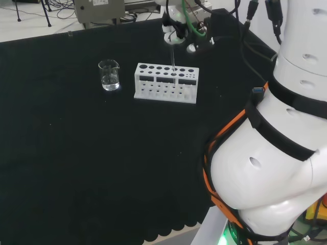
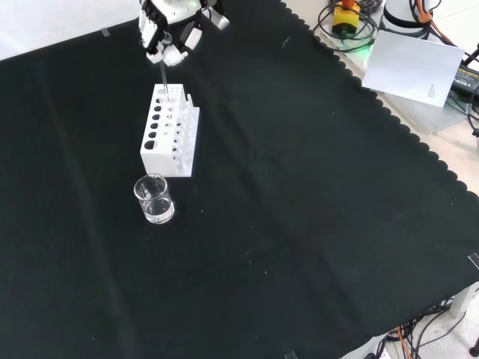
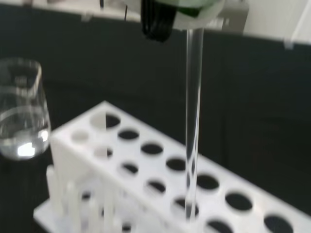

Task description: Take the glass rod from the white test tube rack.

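The glass rod (image 3: 193, 121) has not yet left its hole in the rack (image 3: 146, 170); its top vanishes inside the hand (image 3: 160, 19), itself cropped.

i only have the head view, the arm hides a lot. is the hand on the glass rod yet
Observer: Yes. In the front view the hand has its fingers closed round the top of the glass rod.
Operator: is the rod out of the rack
Observer: Not quite. The wrist view shows its lower end still inside a hole of the white test tube rack.
Operator: is it tilted
Observer: It stands close to upright in the wrist view.
Operator: anything in the beaker
Observer: The glass beaker holds a little clear liquid at its bottom, and it stands apart from the rack in the front view.
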`<state>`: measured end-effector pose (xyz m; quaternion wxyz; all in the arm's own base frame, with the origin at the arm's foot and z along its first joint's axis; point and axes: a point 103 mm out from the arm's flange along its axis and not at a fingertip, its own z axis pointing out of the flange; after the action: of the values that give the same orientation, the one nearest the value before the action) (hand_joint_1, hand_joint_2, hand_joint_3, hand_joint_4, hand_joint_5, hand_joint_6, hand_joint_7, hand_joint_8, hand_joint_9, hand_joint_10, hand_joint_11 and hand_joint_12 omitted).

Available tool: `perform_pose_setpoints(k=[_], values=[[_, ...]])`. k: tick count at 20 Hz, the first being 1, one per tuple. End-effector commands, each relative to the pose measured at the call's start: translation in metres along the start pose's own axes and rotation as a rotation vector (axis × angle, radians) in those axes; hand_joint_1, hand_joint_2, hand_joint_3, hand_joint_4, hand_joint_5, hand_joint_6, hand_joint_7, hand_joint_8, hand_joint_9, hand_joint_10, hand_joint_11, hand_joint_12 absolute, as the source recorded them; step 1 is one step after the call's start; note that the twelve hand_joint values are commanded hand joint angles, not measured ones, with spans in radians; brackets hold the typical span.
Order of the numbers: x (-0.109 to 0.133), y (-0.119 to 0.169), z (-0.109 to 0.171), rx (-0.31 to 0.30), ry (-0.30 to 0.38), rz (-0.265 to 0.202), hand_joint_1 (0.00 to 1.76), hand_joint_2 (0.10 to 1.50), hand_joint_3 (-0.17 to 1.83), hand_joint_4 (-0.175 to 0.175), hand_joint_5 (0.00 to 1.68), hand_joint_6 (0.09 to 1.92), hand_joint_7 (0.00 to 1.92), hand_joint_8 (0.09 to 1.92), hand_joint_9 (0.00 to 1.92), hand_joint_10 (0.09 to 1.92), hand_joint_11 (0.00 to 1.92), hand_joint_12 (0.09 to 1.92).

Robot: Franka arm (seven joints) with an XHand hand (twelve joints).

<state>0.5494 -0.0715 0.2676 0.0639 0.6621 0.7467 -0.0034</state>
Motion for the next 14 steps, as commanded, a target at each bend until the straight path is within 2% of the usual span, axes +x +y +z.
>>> perform_pose_setpoints(k=[1,5,8,14], values=[[0.000,-0.003,-0.042,-0.124,0.076,0.080,1.29,0.72,0.72,-0.175,1.02,0.86,1.16,1.17,1.62,0.84,1.27,0.99],[0.002,-0.008,-0.065,-0.157,0.123,0.125,1.30,0.71,0.73,-0.175,1.05,0.81,1.18,1.14,1.62,0.79,1.26,0.96],[0.005,-0.013,-0.081,-0.159,0.148,0.159,1.30,0.71,0.71,-0.175,1.05,0.80,1.18,1.13,1.63,0.77,1.25,0.96],[0.017,-0.021,-0.102,-0.163,0.158,0.178,1.30,0.71,0.70,-0.175,1.06,0.77,1.19,1.12,1.64,0.75,1.24,0.95]])
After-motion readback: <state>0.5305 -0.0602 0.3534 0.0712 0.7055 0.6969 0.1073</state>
